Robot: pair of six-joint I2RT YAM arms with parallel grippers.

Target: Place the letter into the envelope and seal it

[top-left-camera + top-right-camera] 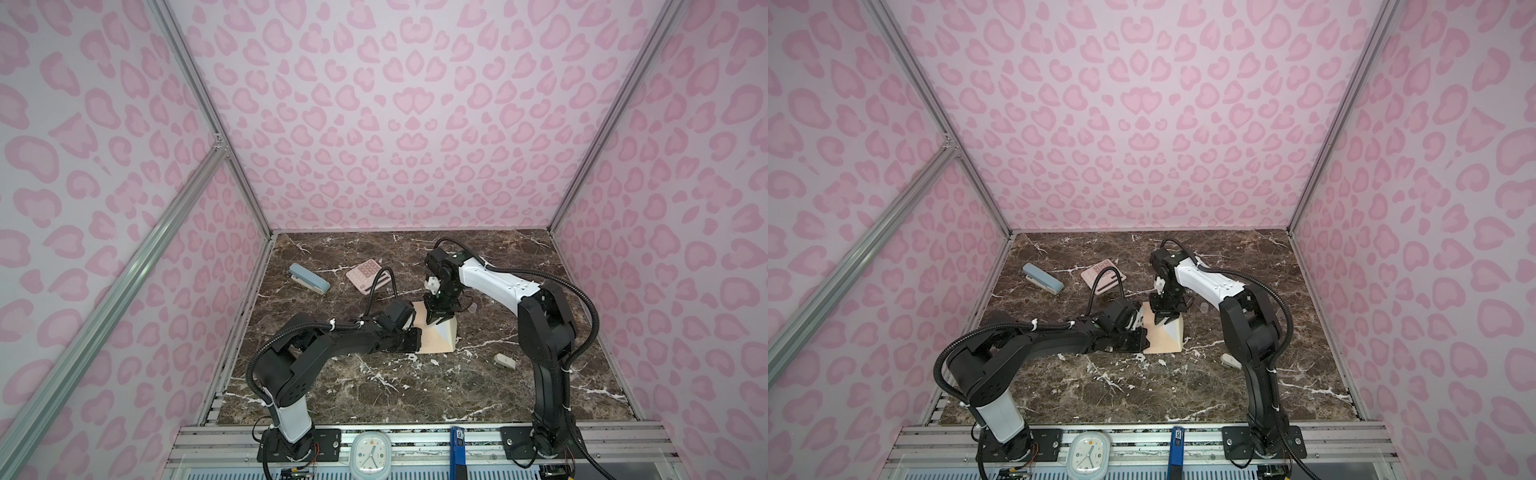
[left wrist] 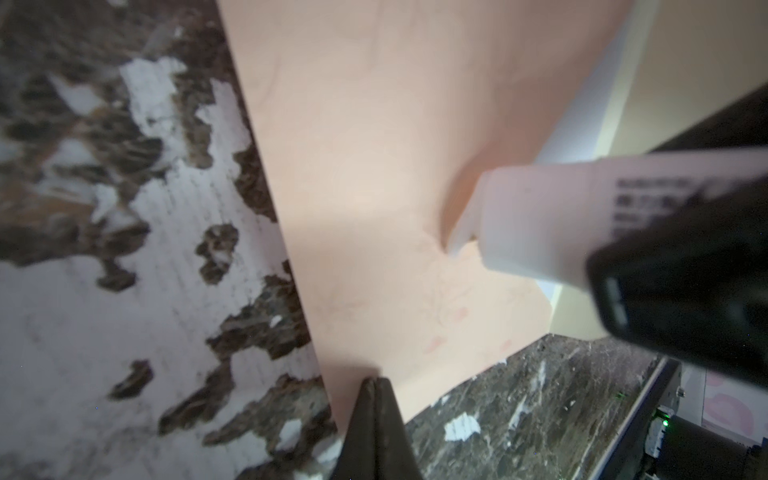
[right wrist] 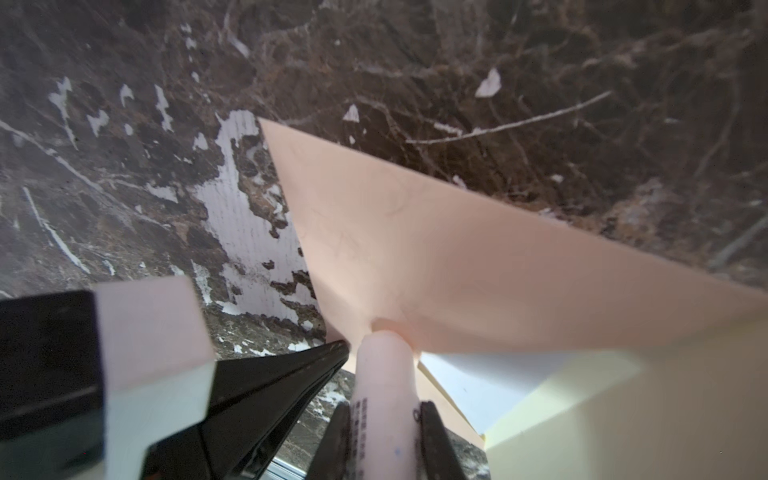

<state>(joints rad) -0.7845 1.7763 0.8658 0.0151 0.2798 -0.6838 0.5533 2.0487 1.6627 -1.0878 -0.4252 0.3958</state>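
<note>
The peach envelope (image 1: 432, 338) (image 1: 1158, 340) lies flat mid-table, its flap (image 1: 451, 330) (image 3: 623, 415) raised, cream inside. A white strip of the letter (image 3: 478, 374) (image 2: 582, 104) shows at the envelope's mouth; the rest is hidden inside. My right gripper (image 1: 436, 321) (image 1: 1165, 320) (image 3: 384, 432) is shut on a pale glue stick (image 3: 384, 374) (image 2: 540, 220), pointing down, its tip touching the envelope near the mouth. My left gripper (image 1: 417, 338) (image 1: 1144, 338) (image 2: 376, 380) is shut, its tips resting on the envelope's left edge.
A pink calculator (image 1: 368, 276) and a blue stapler (image 1: 309, 278) lie at the back left. A small beige block (image 1: 505, 361) sits to the right of the envelope, and a clear cap (image 1: 471, 308) behind it. A clock (image 1: 370, 453) stands on the front rail.
</note>
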